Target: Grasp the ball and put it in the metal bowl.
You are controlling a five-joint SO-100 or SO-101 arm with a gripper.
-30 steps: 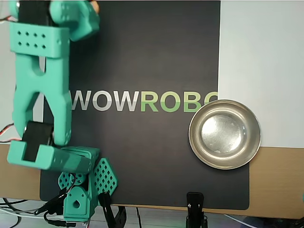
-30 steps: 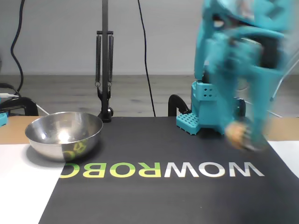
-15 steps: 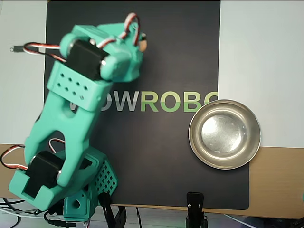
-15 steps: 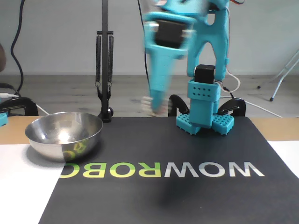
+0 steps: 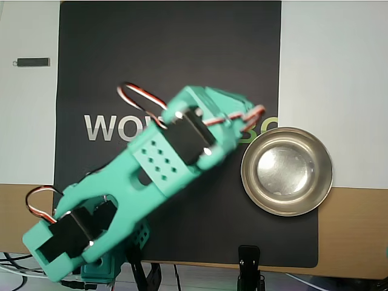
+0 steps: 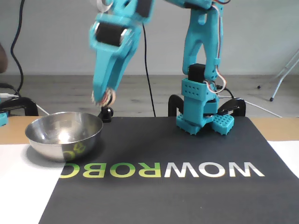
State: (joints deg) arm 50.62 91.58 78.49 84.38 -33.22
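Big letters "WOWROBO" (image 6: 161, 170) sit closest to the fixed view's camera, printed on a black mat (image 6: 154, 144). That mat covers most of the tabletop (image 6: 275, 128), which is pale wood with white sheets on it.

Next biggest is the teal robot arm (image 5: 157, 176). In the overhead view it reaches from 7 o'clock up toward 2 o'clock. In the fixed view its base stands at about 3 o'clock, on the mat.

The metal bowl (image 5: 287, 171) is round and shiny. In the overhead view it sits at 4 o'clock from the middle, half on the mat edge. In the fixed view it is at 9 o'clock.

The hand (image 6: 103, 98) hangs tip down, higher than the bowl and off to one side, not touching it. It looks pressed nearly together, with something peach colored at the tip. It is blurry, so I cannot tell if that is the ball.
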